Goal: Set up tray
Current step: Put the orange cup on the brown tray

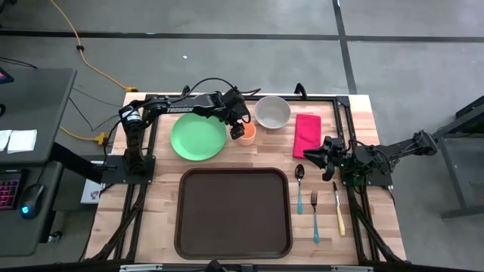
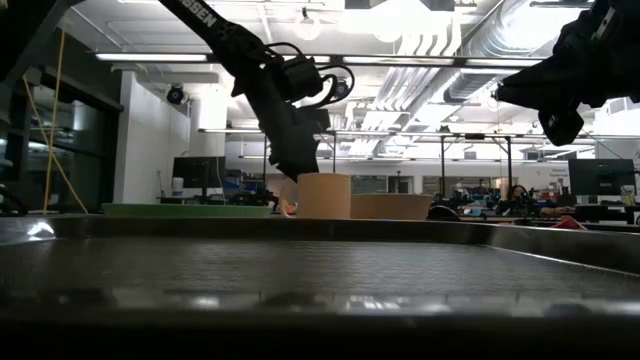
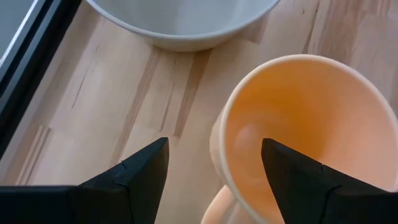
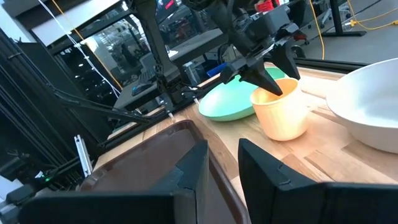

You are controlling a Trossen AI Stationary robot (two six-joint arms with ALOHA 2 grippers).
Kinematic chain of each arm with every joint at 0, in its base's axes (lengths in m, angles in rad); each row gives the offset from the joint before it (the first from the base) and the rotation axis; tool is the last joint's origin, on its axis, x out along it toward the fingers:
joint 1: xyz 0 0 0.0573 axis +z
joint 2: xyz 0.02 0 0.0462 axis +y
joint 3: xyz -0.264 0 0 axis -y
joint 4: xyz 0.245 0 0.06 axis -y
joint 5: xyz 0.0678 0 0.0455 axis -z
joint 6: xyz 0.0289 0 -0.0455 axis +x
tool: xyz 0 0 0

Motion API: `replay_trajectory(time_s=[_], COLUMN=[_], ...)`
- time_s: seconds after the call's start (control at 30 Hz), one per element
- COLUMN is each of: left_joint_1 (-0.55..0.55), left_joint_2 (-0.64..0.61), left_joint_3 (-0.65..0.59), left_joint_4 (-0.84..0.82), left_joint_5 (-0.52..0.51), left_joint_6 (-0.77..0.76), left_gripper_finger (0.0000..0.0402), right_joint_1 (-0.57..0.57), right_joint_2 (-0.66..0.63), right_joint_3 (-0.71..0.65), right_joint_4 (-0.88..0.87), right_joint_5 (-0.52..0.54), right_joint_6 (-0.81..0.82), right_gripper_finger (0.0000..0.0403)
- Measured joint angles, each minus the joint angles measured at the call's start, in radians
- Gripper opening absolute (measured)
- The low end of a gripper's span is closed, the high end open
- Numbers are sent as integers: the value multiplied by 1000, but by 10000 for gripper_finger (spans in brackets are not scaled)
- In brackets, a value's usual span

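Note:
The dark brown tray lies on the wooden table near its front edge, with nothing on it. Behind it a green plate, an orange cup and a white bowl stand in a row. My left gripper is open and slants down over the cup. One of its fingers is inside the cup's mouth and the other is outside the wall, with a gap showing. My right gripper waits level at the table's right side, its fingers a little apart with nothing between them.
A red napkin lies right of the bowl. A spoon, a fork and a knife lie side by side on the wood right of the tray. The bowl's rim is close beyond the cup.

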Motion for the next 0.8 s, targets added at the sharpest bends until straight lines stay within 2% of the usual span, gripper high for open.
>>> replay_trajectory(time_s=[0.2,0.57,0.8], left_joint_1=[0,0,0], left_joint_2=[0,0,-1], left_joint_3=[0,0,0], left_joint_4=[0,24,23], left_joint_5=[-2,-5,-4], left_joint_6=[8,27,29], left_gripper_finger=[269,152,101], right_joint_1=[0,0,0], right_joint_2=[0,0,0], right_joint_3=[0,0,0], right_joint_4=[-2,-2,-2], right_joint_5=[0,16,18], right_joint_6=[1,3,3], right_gripper_finger=[67,67,67])
